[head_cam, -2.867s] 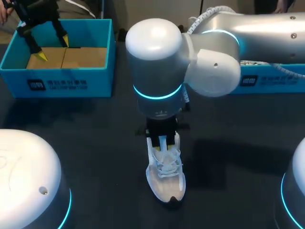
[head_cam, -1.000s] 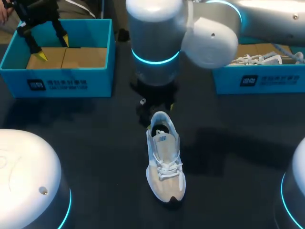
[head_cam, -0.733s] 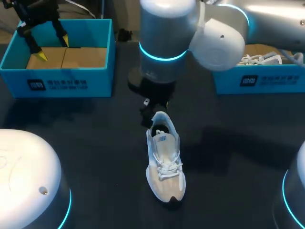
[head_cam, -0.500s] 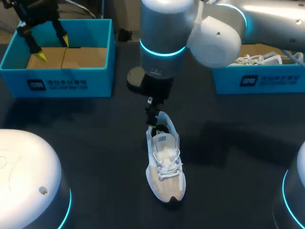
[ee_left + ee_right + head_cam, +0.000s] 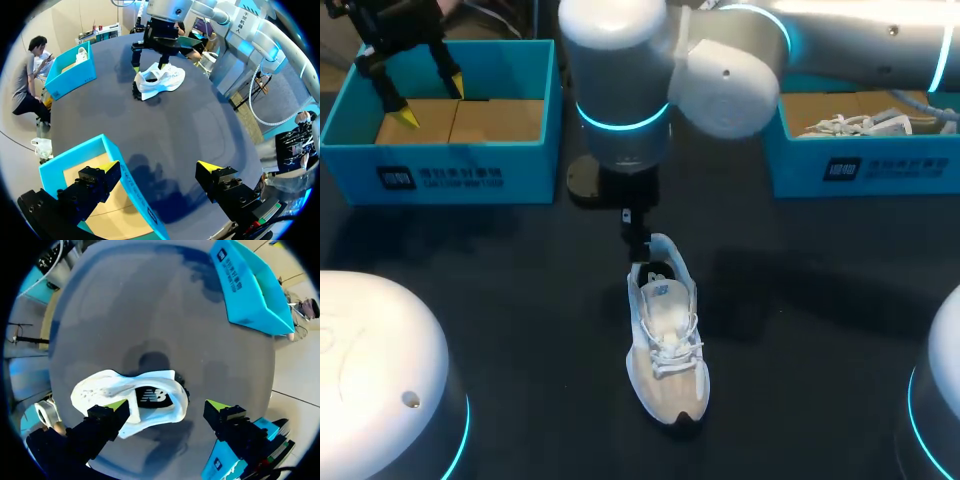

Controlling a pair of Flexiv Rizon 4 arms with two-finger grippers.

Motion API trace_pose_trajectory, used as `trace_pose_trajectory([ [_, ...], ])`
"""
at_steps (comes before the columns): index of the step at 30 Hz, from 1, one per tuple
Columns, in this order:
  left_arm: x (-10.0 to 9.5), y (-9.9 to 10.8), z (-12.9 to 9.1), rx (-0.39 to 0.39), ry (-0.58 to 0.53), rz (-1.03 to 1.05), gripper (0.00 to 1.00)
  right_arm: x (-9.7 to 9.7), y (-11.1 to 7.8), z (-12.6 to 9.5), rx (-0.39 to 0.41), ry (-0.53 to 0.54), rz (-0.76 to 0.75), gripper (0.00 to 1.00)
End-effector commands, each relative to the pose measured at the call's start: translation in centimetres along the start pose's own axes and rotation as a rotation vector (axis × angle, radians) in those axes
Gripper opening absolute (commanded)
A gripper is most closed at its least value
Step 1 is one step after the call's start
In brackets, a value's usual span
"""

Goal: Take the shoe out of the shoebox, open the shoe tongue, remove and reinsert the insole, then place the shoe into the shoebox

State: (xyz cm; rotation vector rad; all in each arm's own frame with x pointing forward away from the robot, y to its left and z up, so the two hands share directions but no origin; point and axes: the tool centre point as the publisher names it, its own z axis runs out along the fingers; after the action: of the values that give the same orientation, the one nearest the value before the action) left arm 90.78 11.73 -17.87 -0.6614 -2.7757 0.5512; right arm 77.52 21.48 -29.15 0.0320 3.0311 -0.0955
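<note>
Hidden: in the head view my right arm (image 5: pixel 720 75) covers most of its own gripper; only a dark finger shows at the shoe's heel. It also cuts off the far edge of the right box (image 5: pixel 860 165).
Shoe (image 5: pixel 665 340): upright at table centre, heel to 12 o'clock, toe to 6. White mesh upper, white laces, dark sole; a dark insole (image 5: pixel 152 397) shows in the mouth.
Right gripper (image 5: pixel 167 405): spread wide and empty, over the heel, one yellow tip above the collar, the other off to the side. I cannot tell if it touches.
Left gripper (image 5: pixel 430 100): fingers wide apart, nothing held, over the left box (image 5: pixel 440 160) at 10 o'clock.
Boxes: blue card walls, brown floors; the right one, at 2 o'clock, holds something white and laced that I can't make out.
Table (image 5: pixel 520 300): dark, matte.
</note>
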Motion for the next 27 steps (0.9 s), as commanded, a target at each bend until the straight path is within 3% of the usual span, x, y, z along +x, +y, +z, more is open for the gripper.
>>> trace_pose_trajectory([
  [1,0.0,0.0,0.0,-0.003,0.001,0.0,1.0,-0.6,0.1,0.8,0.003,0.004,-0.01,1.0],
  [16,0.0,0.0,0.0,-0.003,0.001,0.0,1.0,-1.9,-1.0,6.1,-0.026,0.005,-0.064,1.0],
  [27,0.0,0.0,0.0,-0.003,0.001,0.0,1.0,-2.7,-1.1,8.2,-0.048,0.023,-0.067,1.0],
])
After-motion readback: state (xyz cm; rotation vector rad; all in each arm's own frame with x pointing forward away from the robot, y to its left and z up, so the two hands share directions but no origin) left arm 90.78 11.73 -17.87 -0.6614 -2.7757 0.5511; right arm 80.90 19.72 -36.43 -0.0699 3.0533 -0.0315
